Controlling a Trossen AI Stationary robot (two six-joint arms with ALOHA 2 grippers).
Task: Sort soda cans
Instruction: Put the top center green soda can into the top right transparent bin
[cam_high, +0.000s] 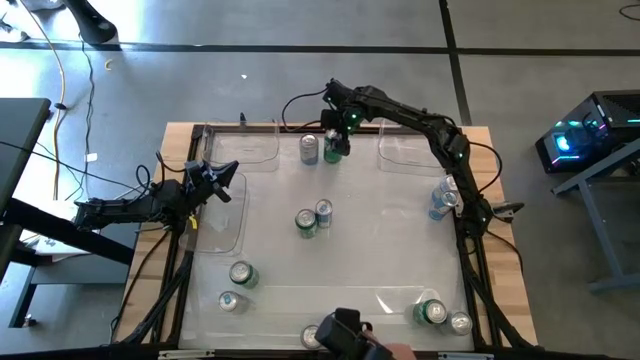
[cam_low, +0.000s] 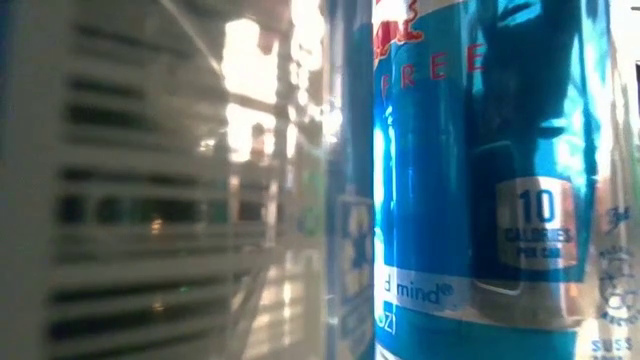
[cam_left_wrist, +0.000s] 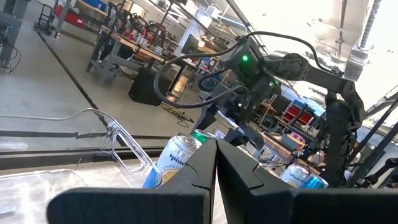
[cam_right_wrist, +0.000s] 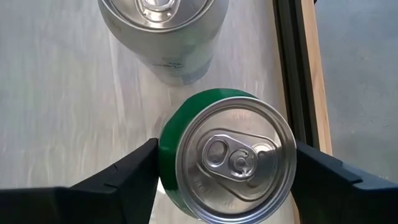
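A green soda can (cam_right_wrist: 230, 162) stands upright near the middle of the table's far edge, with a silver-grey can (cam_right_wrist: 165, 31) right beside it. My right gripper (cam_high: 336, 142) reaches down over the green can (cam_high: 334, 152), one finger on either side of it (cam_right_wrist: 227, 168). My left gripper (cam_high: 215, 180) waits at the table's left edge, its fingers shut (cam_left_wrist: 215, 168) on nothing. A blue can (cam_low: 470, 170) fills the low view. My right gripper has the green can between its two fingers, one finger (cam_right_wrist: 134, 174) against the green wall (cam_right_wrist: 165, 155) and the other (cam_right_wrist: 323, 177) against the opposite side near the rim. The fingers come steeply from above. The can stands upright on the table.
Other cans stand about: a pair at the middle (cam_high: 314, 218), two near left (cam_high: 240, 275), one at the near edge (cam_high: 313, 337), two near right (cam_high: 445, 316), blue ones at the right edge (cam_high: 443, 200). Clear trays (cam_high: 245, 150) (cam_high: 405, 150) flank the right gripper; the table's wooden rim (cam_right_wrist: 311, 74) runs close by.
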